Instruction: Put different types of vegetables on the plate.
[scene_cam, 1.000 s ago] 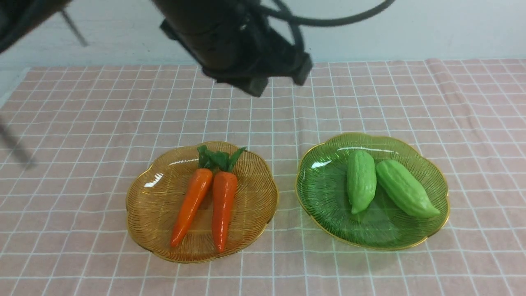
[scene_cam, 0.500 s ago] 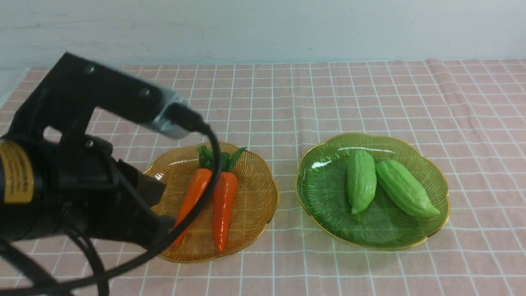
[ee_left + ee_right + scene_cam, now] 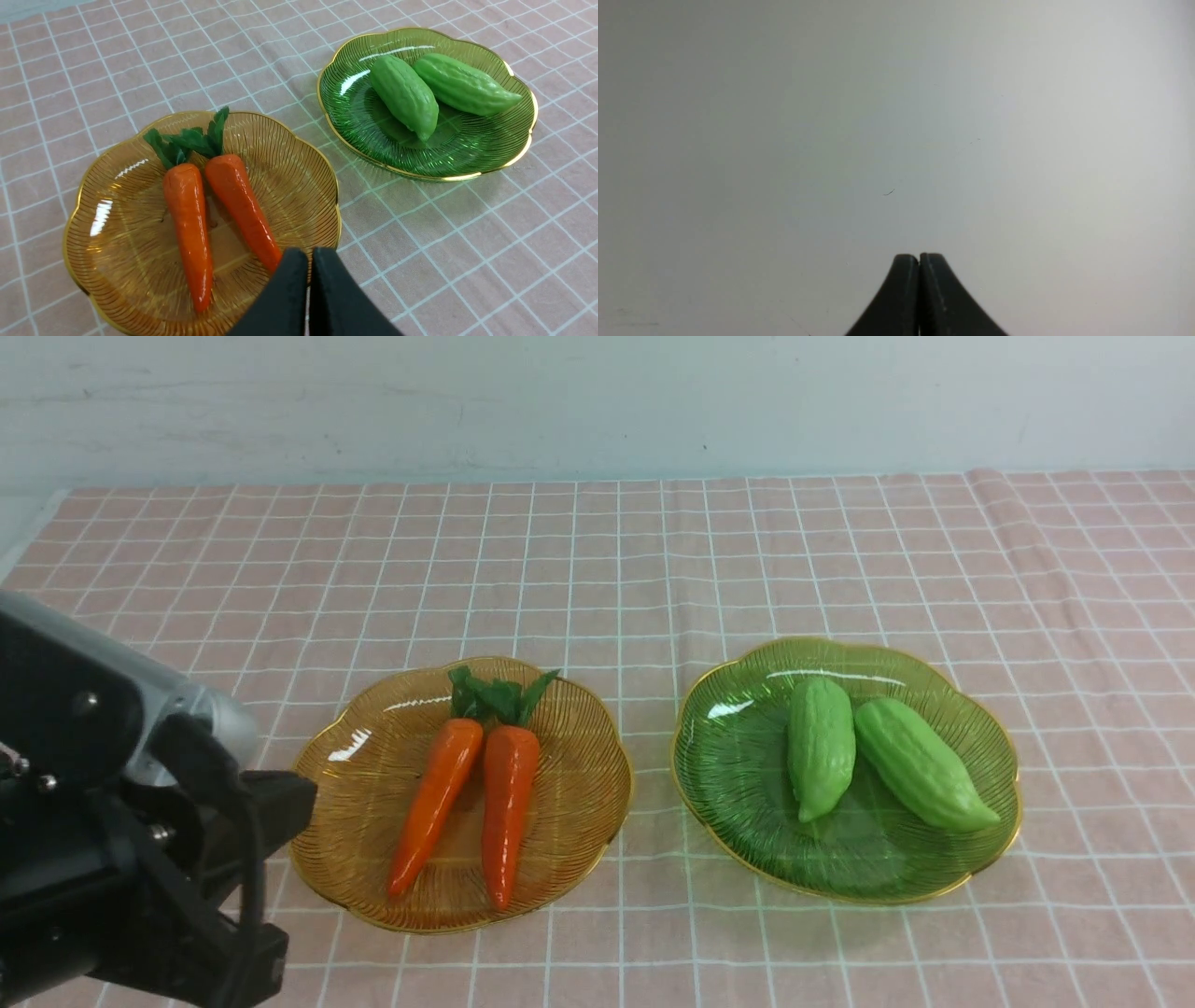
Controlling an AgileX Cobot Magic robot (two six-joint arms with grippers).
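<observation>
Two orange carrots with green tops lie side by side on an amber glass plate. To its right, a green glass plate holds two light green gourds. My left arm sits low at the near left, beside the amber plate. In the left wrist view, my left gripper is shut and empty, just short of the near carrot's tip. My right gripper is shut with nothing in it, facing a blank pale surface; it is outside the front view.
A pink checked tablecloth covers the table up to a pale wall at the back. The cloth's left edge shows at the far left. The two plates stand a narrow gap apart.
My left arm moved slightly down and to the left in the front view. Carrots, gourds and plates have not moved.
</observation>
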